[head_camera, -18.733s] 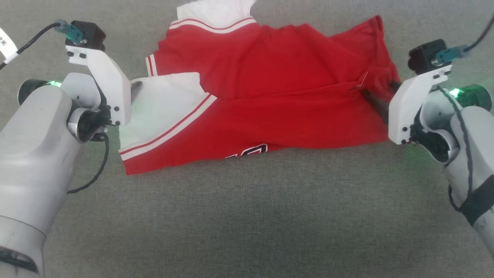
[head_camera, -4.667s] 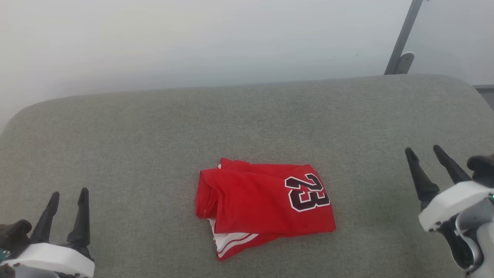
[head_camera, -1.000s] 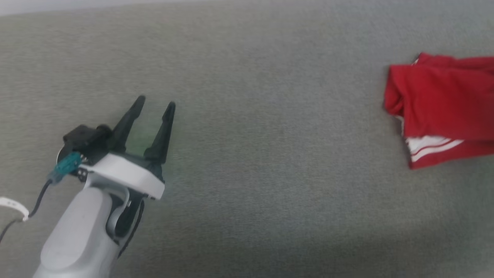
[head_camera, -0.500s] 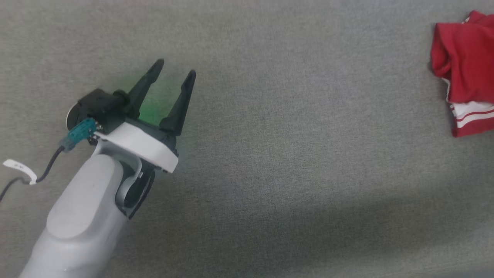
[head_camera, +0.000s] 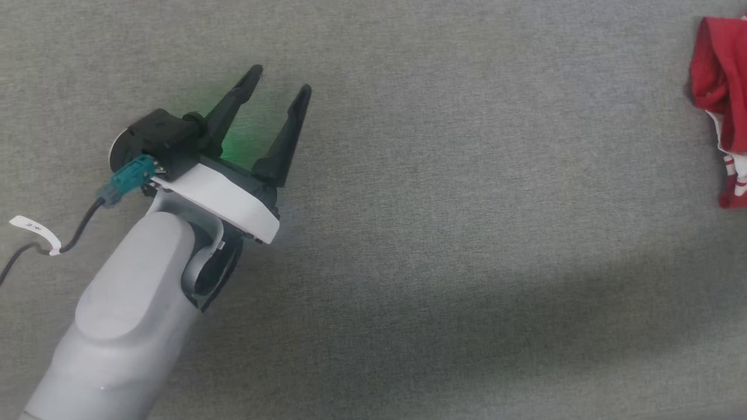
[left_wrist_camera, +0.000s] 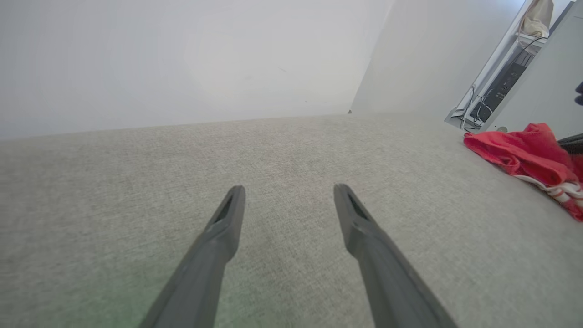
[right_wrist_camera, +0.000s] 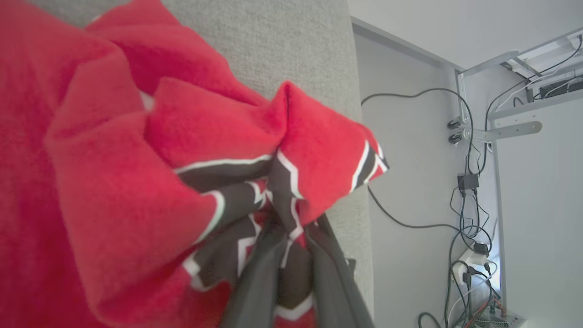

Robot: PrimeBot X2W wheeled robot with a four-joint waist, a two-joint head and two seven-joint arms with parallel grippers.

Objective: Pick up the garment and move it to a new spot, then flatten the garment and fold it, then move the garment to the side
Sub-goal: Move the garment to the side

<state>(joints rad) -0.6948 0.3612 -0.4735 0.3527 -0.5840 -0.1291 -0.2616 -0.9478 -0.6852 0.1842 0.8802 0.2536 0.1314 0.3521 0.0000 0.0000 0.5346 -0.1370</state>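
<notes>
The left claw (head_camera: 280, 80) hangs wide open and empty over the grey upholstered surface (head_camera: 467, 233), gripping nothing. Well apart to its right, at the head view's edge, the red garment (head_camera: 721, 76) sits bunched, with the right claw (right_wrist_camera: 294, 237) clamped tight on its black, white-outlined numerals.
</notes>
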